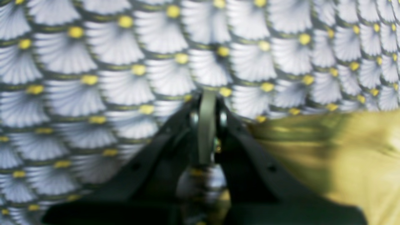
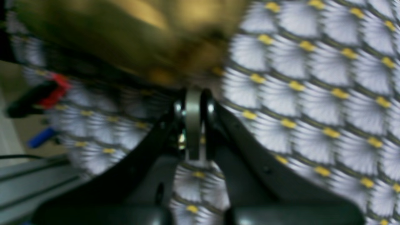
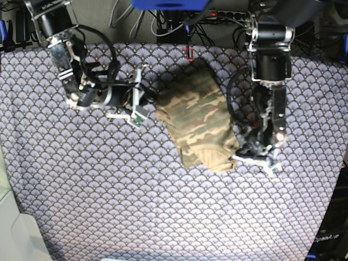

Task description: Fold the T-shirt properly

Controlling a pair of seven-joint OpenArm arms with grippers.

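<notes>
The camouflage T-shirt (image 3: 198, 117) lies as a compact folded bundle in the middle of the table. My right gripper (image 3: 140, 106) hovers just left of the bundle, shut, with the T-shirt's edge pinched in it. In the right wrist view that gripper (image 2: 193, 93) has its pads pressed together, and the T-shirt (image 2: 125, 34) is a blur just beyond them. My left gripper (image 3: 256, 157) sits at the bundle's lower right corner, also shut. The left wrist view shows the gripper (image 1: 207, 98) over the tablecloth, with the T-shirt (image 1: 343, 156) beside it on the right.
A purple-grey fan-scale tablecloth (image 3: 109, 190) covers the table. A power strip with cables (image 3: 217, 13) runs along the back edge. Red-and-black (image 2: 40, 93) and blue (image 2: 40, 137) objects lie past the cloth's edge in the right wrist view.
</notes>
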